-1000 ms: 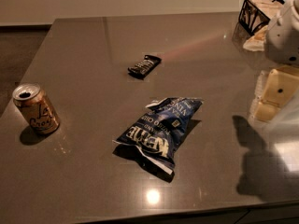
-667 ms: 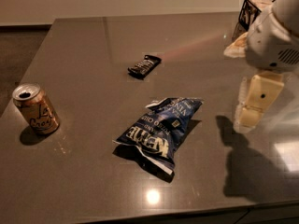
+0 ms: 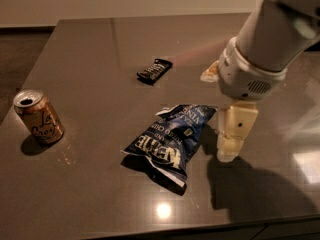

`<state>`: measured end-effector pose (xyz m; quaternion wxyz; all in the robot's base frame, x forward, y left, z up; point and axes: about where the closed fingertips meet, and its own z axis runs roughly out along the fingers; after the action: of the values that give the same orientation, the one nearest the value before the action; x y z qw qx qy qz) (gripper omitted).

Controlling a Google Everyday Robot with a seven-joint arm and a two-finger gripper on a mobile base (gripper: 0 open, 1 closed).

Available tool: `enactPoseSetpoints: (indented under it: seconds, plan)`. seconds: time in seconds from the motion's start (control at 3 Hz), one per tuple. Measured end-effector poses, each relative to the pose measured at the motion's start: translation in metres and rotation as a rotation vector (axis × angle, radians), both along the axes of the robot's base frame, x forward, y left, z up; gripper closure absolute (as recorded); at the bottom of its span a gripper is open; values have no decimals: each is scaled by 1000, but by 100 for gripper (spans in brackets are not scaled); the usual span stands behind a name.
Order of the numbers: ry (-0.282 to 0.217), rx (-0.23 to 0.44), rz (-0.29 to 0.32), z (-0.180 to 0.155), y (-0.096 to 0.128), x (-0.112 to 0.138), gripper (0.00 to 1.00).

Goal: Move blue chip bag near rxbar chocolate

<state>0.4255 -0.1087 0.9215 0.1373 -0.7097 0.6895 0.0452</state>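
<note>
Cream gripper [image 3: 230, 146] hung at three o'clock of white-lettered blue chip bag [image 3: 170, 141]; rxbar chocolate [image 3: 154, 70] was black-brown, can [image 3: 39, 118] gold.

Setting. A dark grey-brown table [image 3: 90, 64] with a glossy top fills most of the view; its front edge runs along the bottom, its far edge lies close to the wall [image 3: 125, 1]. The wall is pale and plain, with a dark strip [image 3: 25, 28] at its foot. Dark floor [image 3: 15, 59] shows to the left of the table. The top reflects a small round spot of light [image 3: 163, 210] near the front edge, a pale bright patch [image 3: 307, 165] at right, and a faint pinkish streak [image 3: 195, 54] in its far half. The gripper [image 3: 227, 156] hangs just above the table's right half, casting a dark shadow [image 3: 245, 186] toward the front edge.
</note>
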Motion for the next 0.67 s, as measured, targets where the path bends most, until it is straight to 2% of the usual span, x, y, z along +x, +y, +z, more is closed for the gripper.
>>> enactPoseSetpoints:
  seconds: [0.67]
  plan:
    - [19, -38, 75, -37, 37, 7, 0]
